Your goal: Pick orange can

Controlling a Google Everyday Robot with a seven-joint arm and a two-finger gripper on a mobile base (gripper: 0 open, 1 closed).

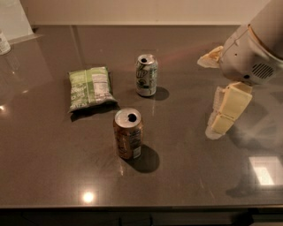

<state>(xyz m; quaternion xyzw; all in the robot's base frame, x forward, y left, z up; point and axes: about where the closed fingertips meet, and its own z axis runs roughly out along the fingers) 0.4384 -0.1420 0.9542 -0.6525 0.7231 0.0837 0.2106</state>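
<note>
A break-room or kitchenette counter, as far as we can tell.

We see a dark, polished countertop (53, 176) meeting a plain cream wall (132, 11) along its far edge, with ceiling lights mirrored near the front edge. Snack things stand around the middle: a green chip bag (90, 88), a green-and-white can (146, 75) and the orange can (128, 133). The robot's gripper (215, 129) hangs above the counter near its right edge.
</note>
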